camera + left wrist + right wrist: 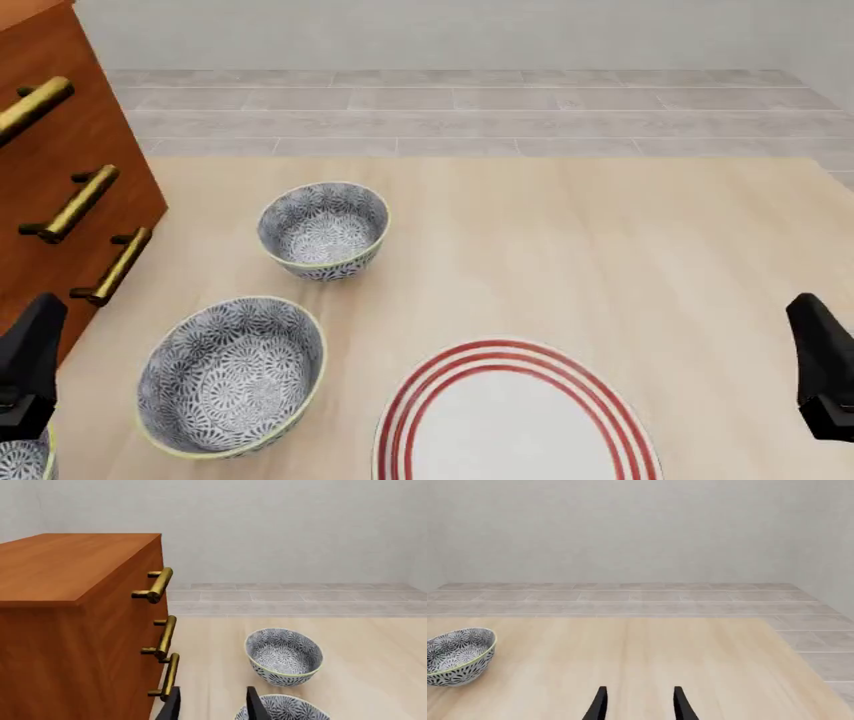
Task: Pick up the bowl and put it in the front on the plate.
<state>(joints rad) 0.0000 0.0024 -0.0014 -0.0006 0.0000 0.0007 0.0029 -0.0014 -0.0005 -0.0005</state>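
Observation:
Three look-alike grey-and-white flower-patterned bowls stand on the table's left side: a far bowl (323,230), a larger-looking near bowl (231,375), and a sliver of a third bowl (20,457) at the front left corner. I cannot tell which is the task's bowl. The white plate (514,420) with red rings lies at the front centre, cut off by the frame. My left gripper (213,710) is open and empty, beside the near bowl (283,709) and short of the far bowl (284,656). My right gripper (639,707) is open and empty over bare table, far right of a bowl (457,656).
A brown wooden dresser (54,170) with brass handles (157,585) stands along the table's left side, close to my left gripper (27,360). My right gripper (821,365) sits at the right edge. A tiled floor lies beyond the table's far edge.

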